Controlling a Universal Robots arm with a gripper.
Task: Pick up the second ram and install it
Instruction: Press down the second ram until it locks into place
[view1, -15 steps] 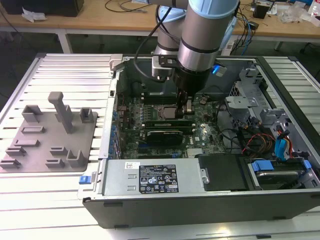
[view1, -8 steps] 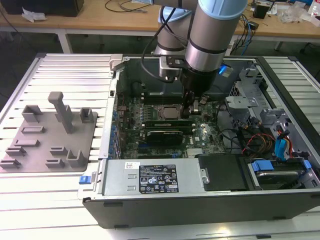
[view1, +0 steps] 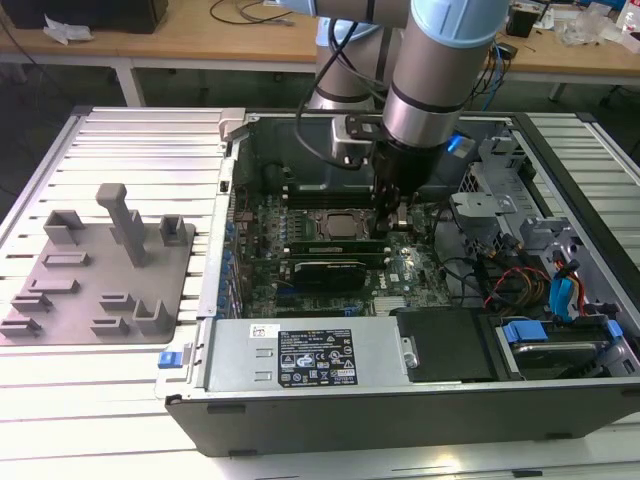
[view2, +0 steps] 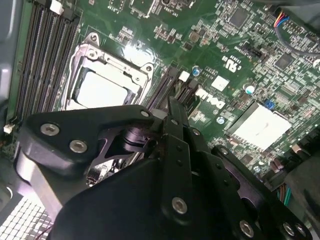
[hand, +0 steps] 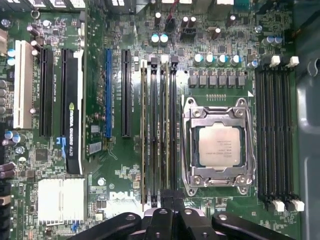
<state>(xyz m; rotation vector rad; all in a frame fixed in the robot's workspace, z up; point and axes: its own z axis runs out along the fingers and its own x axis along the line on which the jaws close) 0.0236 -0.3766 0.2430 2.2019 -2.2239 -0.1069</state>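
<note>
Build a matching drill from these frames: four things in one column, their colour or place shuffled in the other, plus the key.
Things
1. CPU socket
2. holder tray
3. heatsink
4. graphics card

Colour or place
A. silver, finned
B. black, seated in an expansion slot
C. grey, outside the case, at the exterior view's left
D. between two banks of memory slots

Pairs: 1-D, 2-C, 3-A, 4-B
</note>
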